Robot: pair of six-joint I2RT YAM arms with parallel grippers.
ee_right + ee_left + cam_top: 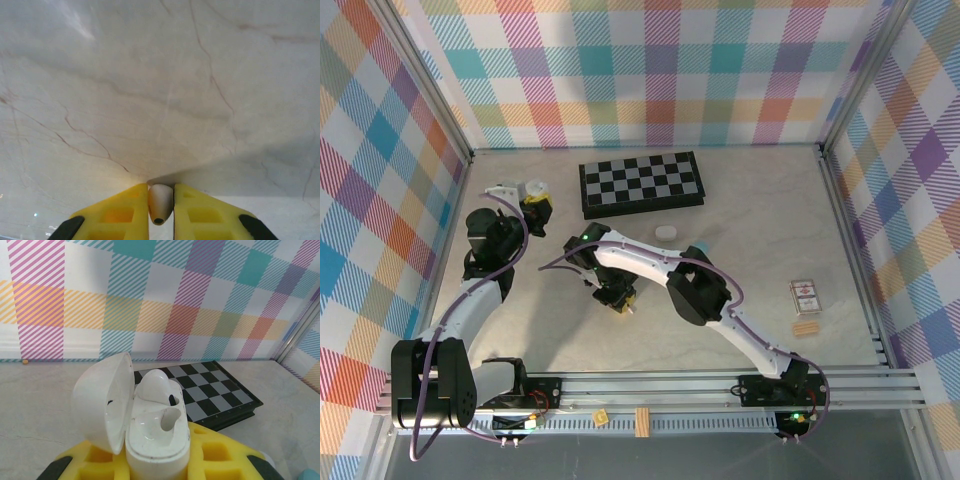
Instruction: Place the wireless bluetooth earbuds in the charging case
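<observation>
The earbud (160,202) is sitting pinched in the closed right gripper (160,191), long axis along the fingers, low over the table (150,75). The left gripper (152,460), to its left and rearward, is clamping the open charging case (150,437), one socket (169,421) standing empty.

The left arm (470,300) and right arm (635,257) have white links between black joint blocks, each trailed by a purple cable (524,230). A green light (585,238) glows on the right arm; the jaws are yellow with square pockets and black outer corners.
</observation>
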